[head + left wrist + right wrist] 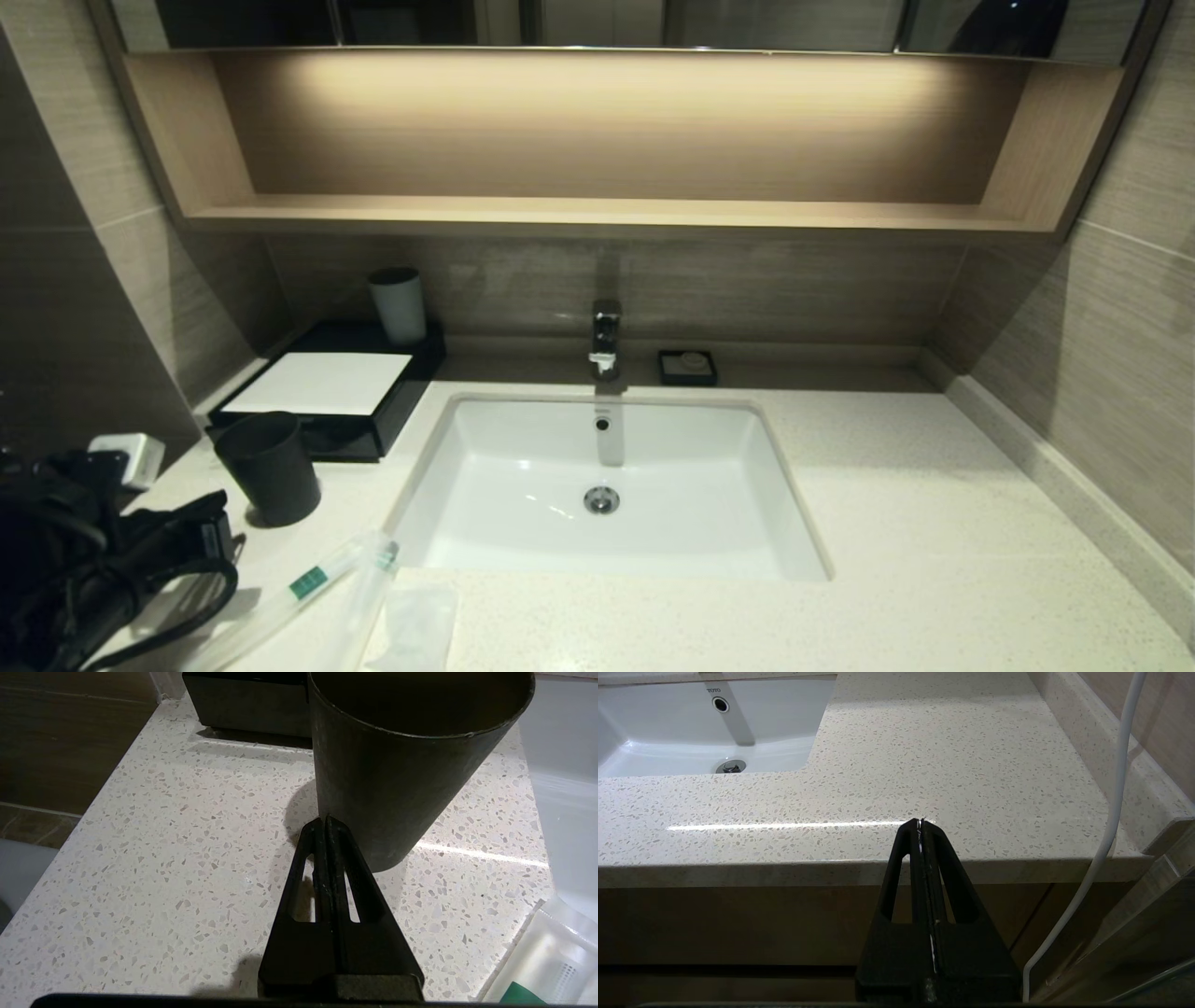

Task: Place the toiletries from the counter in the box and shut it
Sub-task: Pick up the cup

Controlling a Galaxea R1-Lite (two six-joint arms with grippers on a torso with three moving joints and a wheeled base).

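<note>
Packets (313, 583) on tabletop (934, 560) | box (327, 387) closed | left end effector (325, 820) closed, empty, near dark cup (397, 765) | right end effector (920, 822) closed, empty, parked

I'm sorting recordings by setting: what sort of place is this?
Most likely a hotel bathroom vanity: a white sink under a chrome faucet, a soap dish, and wrapped toiletries on the stone counter.

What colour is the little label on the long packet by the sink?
Green. The label on the clear-wrapped packet shows best in the head view.

Cream speckled counter (934, 560), black white-topped box (327, 387), dark grey cup (269, 467)
</note>
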